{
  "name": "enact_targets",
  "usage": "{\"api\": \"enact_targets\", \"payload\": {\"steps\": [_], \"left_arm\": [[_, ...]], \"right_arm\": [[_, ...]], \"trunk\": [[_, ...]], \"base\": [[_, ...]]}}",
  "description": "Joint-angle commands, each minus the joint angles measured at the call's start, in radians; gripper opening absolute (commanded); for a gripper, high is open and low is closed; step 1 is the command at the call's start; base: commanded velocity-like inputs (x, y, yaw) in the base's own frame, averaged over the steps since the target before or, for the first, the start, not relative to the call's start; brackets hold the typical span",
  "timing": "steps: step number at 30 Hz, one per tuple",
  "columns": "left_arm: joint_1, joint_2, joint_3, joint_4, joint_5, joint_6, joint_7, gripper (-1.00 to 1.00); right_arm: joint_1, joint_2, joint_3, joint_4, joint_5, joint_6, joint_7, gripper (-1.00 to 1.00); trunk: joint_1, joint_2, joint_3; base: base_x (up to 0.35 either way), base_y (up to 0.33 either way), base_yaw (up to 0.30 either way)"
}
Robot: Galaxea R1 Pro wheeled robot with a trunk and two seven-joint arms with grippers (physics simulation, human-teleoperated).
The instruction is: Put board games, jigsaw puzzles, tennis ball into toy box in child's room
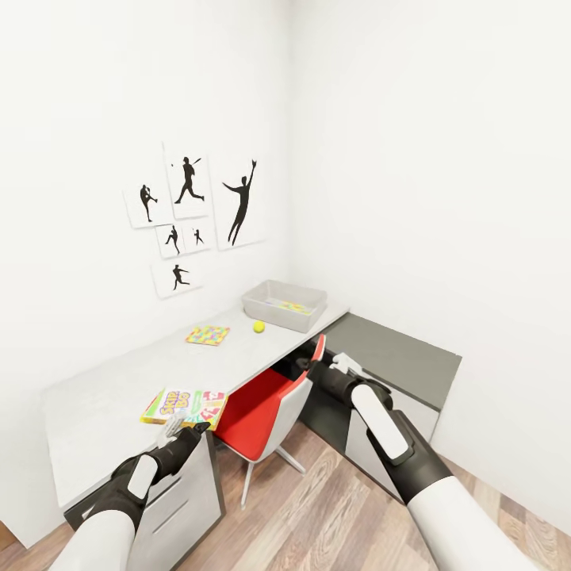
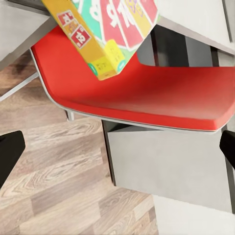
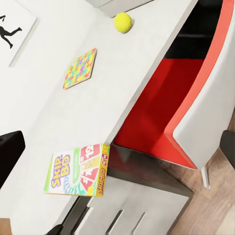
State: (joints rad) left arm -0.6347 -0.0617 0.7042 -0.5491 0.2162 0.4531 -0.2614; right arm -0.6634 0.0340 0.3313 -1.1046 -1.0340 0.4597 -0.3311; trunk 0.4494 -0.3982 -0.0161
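A long pale grey-white tabletop (image 1: 119, 388) runs from the lower left of the head view toward the room's corner at centre. At its far end, just right of centre, sits the shallow light grey toy box (image 1: 284, 304) with sloping sides; a multicoloured mosaic jigsaw puzzle (image 1: 287, 306) lies inside it. Just in front of the box rests the small yellow-green tennis ball (image 1: 258, 326), and to its left, apart from it, a second thin mosaic jigsaw square (image 1: 208, 335) lies flat on the tabletop. In the lower left, the green, red and white Skip-Bo board game box (image 1: 185, 407) lies at the tabletop's front edge, one corner jutting past it above a red-seated white-shelled chair (image 1: 266, 408).

The left claw (image 1: 176, 429) hovers just beside that box's near edge; its dark fingertips (image 2: 10, 152) stand spread wide at the sides of the left wrist view. The right claw (image 1: 337, 365) hangs in the centre right by the chair's back, fingers likewise spread apart and holding nothing. Black sports-silhouette pictures (image 1: 194, 214) hang on the white wall in the upper left.
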Motion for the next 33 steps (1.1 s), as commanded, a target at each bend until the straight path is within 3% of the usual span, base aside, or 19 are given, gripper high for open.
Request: {"api": "enact_targets", "payload": {"steps": [1,14,33], "left_arm": [[-0.001,-0.001,0.008,-0.002,0.005,0.009,-0.002,1.00],[-0.001,-0.001,0.008,-0.002,0.005,0.009,-0.002,1.00],[-0.001,-0.001,0.009,-0.002,0.005,0.007,-0.002,1.00]], "right_arm": [[-0.001,0.000,0.004,-0.001,-0.010,0.000,-0.009,1.00],[-0.001,0.000,0.017,-0.001,-0.009,0.000,-0.009,1.00],[-0.001,0.000,0.018,-0.001,-0.009,0.000,-0.009,1.00]], "trunk": [[0.001,-0.002,-0.002],[0.001,-0.002,-0.002],[0.001,-0.002,-0.002]], "base": [[0.002,0.000,0.000],[0.004,0.000,0.000],[0.107,0.000,0.000]]}}
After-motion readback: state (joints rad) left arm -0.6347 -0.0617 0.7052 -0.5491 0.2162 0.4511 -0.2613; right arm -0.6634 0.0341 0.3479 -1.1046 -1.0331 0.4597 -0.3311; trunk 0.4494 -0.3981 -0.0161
